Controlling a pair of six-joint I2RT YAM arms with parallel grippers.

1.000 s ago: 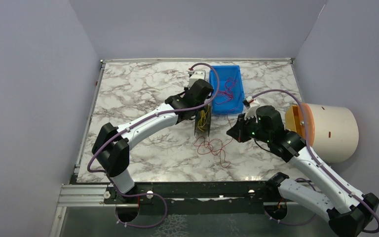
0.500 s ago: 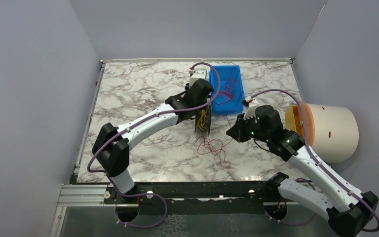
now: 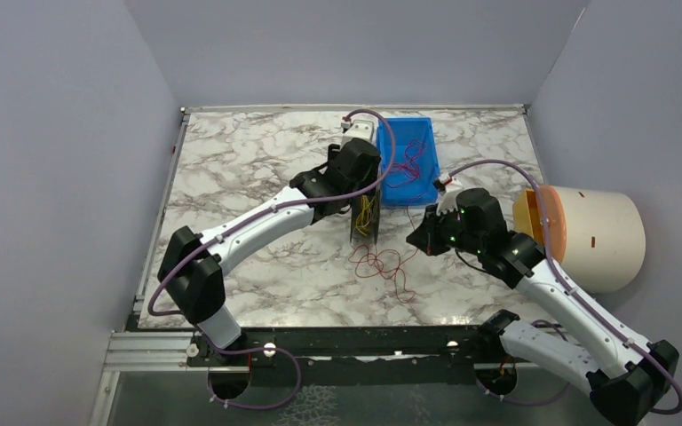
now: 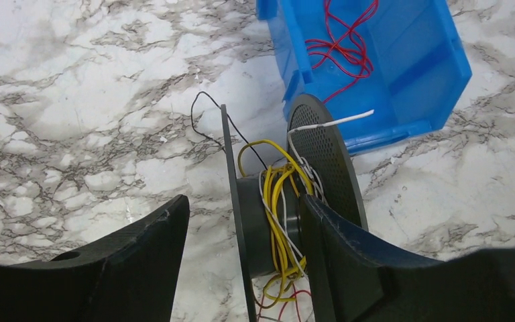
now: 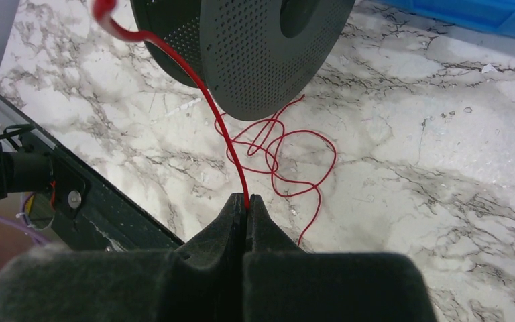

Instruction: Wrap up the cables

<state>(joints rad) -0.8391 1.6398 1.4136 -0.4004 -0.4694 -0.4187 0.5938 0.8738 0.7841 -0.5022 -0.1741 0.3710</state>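
Mid-wrap, I reckon: my right hand (image 5: 247,201) is pinching the red cable (image 5: 232,157) beside the upright spool (image 4: 268,228) on the bench. The left hand (image 4: 241,211) is spread around the spool. Next I'd loop it over the hub, keeping it taut.

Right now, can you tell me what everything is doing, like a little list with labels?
Left claw: open, fingers either side of the spool
Right claw: shut on the red wire
Spool: standing on edge, yellow wire wound on it
Blue bin: beyond the spool, tangled red wires inside
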